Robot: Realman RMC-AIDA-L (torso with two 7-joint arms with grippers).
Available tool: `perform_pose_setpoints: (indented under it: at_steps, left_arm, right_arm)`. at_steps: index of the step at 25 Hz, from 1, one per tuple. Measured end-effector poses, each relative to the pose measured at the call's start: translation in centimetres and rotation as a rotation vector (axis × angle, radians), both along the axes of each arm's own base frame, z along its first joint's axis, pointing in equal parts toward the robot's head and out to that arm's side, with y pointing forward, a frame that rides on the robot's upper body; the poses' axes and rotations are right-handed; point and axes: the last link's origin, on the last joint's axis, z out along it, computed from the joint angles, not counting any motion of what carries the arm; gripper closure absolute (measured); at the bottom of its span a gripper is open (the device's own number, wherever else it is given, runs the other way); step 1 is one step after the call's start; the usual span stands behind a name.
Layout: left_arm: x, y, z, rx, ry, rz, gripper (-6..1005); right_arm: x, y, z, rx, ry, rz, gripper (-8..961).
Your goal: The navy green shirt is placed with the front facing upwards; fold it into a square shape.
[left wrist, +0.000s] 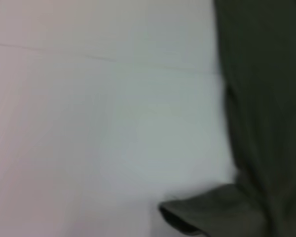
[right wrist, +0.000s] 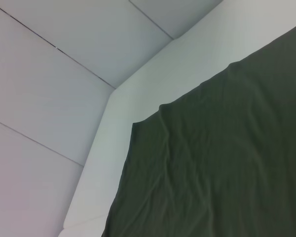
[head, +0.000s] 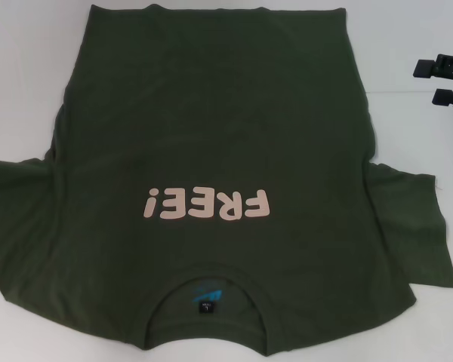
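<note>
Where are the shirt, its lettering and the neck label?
shirt (head: 211, 113): head view, plain chest cloth.
lettering (head: 208, 204): head view, middle of the pink "FREE!".
neck label (head: 208, 296): head view, blue patch inside the collar.

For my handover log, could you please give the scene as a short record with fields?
shirt: shirt spread flat, front up
lettering: "FREE!" near the collar
collar: collar at the near edge, blue label showing
sleeves: both spread outward
folds: none yet
surface: white table
right pincer: right pincer at the far right, off the shirt
left pincer: not seen
</note>
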Motion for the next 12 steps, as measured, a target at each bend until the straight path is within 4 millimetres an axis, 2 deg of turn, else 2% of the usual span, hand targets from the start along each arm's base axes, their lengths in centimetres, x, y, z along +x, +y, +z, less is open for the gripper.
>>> perform_pose_setpoints:
  at_steps: [7, 12]
  left_arm:
    - [4.7, -0.2, -2.7, -0.193, -0.122, 0.039, 996]
    - [6.5, 0.9, -4.7, -0.260, -0.169, 0.031, 996]
  right_arm:
    - [0.0, 0.0, -0.2, -0.007, 0.001, -0.002, 26]
    - [-0.1, 0.0, -0.2, -0.008, 0.001, 0.001, 27]
